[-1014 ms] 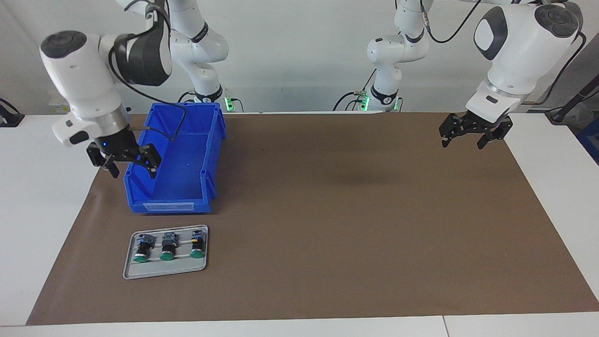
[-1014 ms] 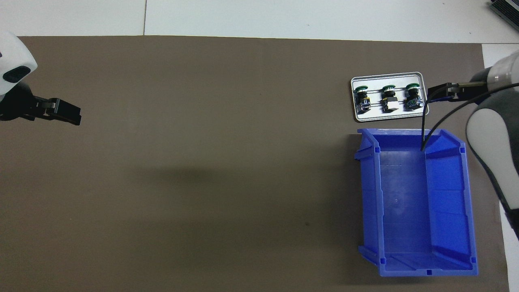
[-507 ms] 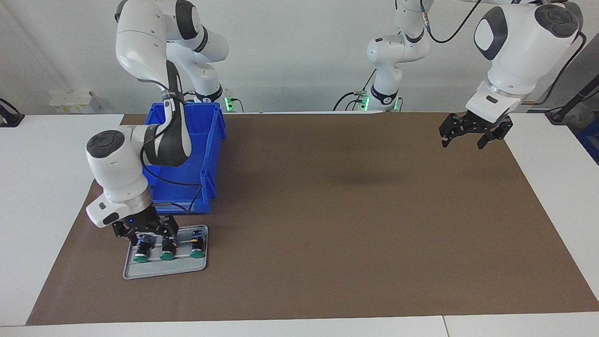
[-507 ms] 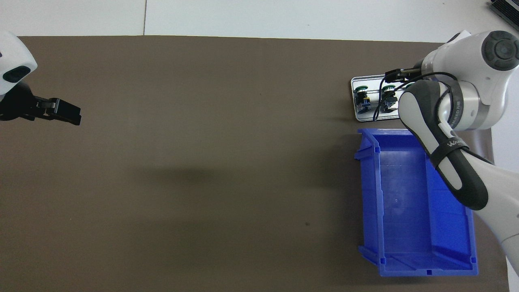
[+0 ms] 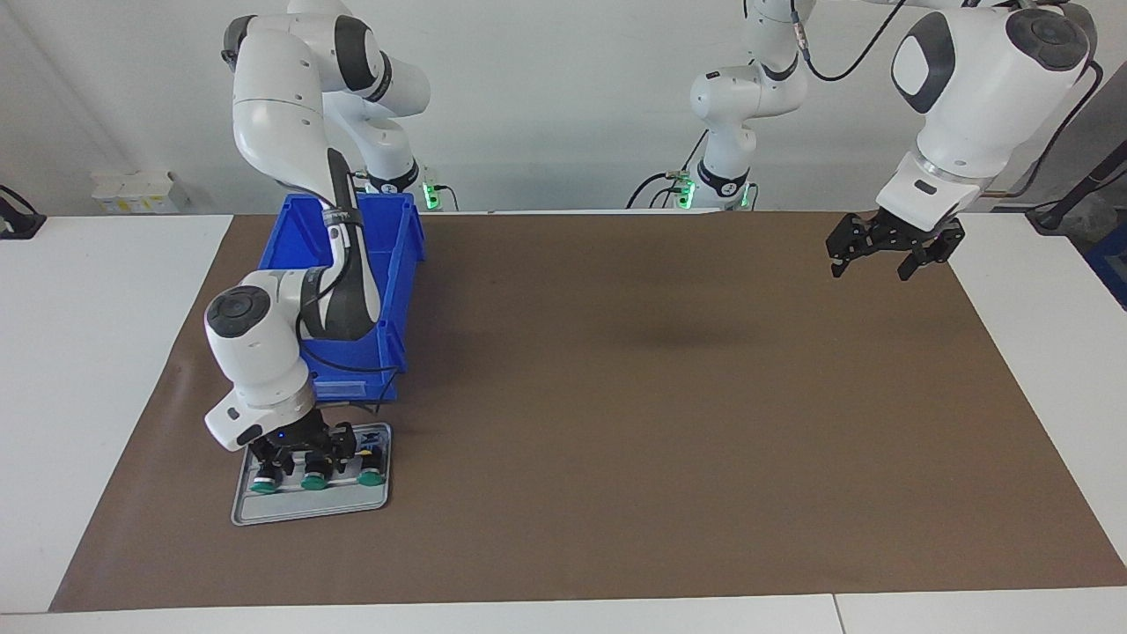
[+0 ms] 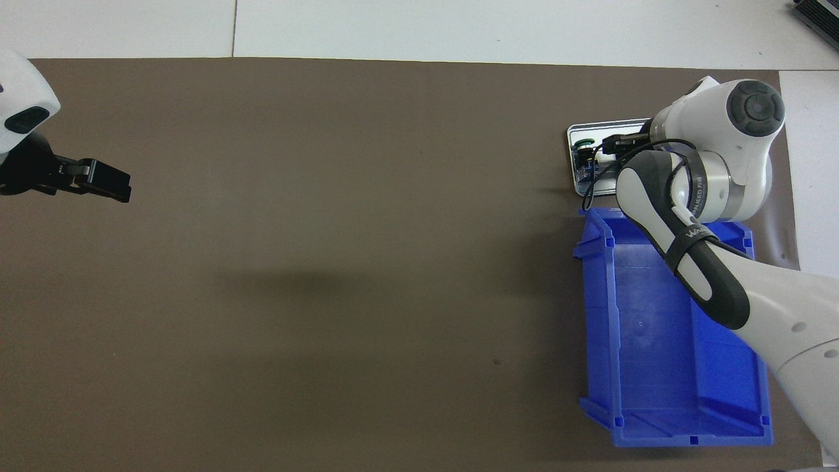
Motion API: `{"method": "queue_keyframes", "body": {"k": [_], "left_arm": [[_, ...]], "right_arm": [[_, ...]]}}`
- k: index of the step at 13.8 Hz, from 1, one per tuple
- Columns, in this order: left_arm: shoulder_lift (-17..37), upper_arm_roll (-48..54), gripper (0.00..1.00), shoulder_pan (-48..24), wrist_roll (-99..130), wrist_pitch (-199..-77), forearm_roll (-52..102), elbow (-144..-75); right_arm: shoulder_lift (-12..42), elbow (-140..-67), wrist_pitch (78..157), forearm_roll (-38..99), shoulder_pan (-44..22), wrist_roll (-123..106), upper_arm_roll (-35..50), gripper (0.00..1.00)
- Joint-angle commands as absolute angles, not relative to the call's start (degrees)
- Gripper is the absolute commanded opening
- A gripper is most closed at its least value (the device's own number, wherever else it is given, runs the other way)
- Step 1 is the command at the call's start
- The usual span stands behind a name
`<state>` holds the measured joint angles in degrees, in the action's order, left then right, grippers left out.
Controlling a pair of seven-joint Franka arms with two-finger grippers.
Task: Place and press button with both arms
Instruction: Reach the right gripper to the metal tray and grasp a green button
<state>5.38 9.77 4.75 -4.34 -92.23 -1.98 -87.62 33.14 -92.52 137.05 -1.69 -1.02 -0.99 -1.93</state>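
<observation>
Three green-capped buttons lie side by side on a small grey tray (image 5: 308,511) at the right arm's end of the table: one (image 5: 263,485), a middle one (image 5: 314,482), and one (image 5: 371,479). My right gripper (image 5: 310,451) is down at the tray, open, with its fingers on either side of the middle button's body. In the overhead view the right arm covers most of the tray (image 6: 571,160), and only one button (image 6: 583,145) and part of the right gripper (image 6: 616,140) show. My left gripper (image 5: 869,269) waits, open and empty, above the mat at the left arm's end (image 6: 118,187).
A blue bin (image 5: 392,264) stands empty just nearer to the robots than the tray; it also shows in the overhead view (image 6: 655,367). The right arm reaches over the bin. A brown mat (image 5: 660,396) covers the table.
My right gripper has swung from beside the blue bin down to the tray, then shifted toward the middle button and lower. The left arm has not moved.
</observation>
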Motion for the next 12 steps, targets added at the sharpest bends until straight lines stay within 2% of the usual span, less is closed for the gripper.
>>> {"method": "queue_keyframes", "body": {"k": [1, 3, 4, 5, 6, 12], "left_arm": [[3.69, 10.02, 1.0, 5.19, -4.57, -92.64, -2.9, -89.65], [3.69, 10.02, 1.0, 5.19, -4.57, -92.64, -2.9, -89.65], [3.69, 10.02, 1.0, 5.19, -4.57, -92.64, -2.9, -89.65], [3.69, 10.02, 1.0, 5.19, -4.57, -92.64, -2.9, -89.65], [3.69, 10.02, 1.0, 5.19, -4.57, -92.64, -2.9, -89.65], [3.69, 10.02, 1.0, 5.19, -4.57, -92.64, -2.9, -89.65]], "right_arm": [[32.34, -95.18, 139.04, 0.44, -0.09, -3.6, -1.32, 0.75], [32.17, -96.32, 139.48, 0.44, 0.17, -3.78, -1.32, 0.72], [32.08, -96.85, 139.57, 0.44, 0.44, -4.65, -1.32, 0.66], [32.08, -96.86, 139.57, 0.53, 0.79, -5.7, -1.32, 0.43], [32.17, -96.42, 139.57, 0.53, 0.88, -5.63, -1.32, 0.0], [31.56, -89.22, 136.33, 1.49, -0.88, 1.91, -1.67, 0.0]]}}
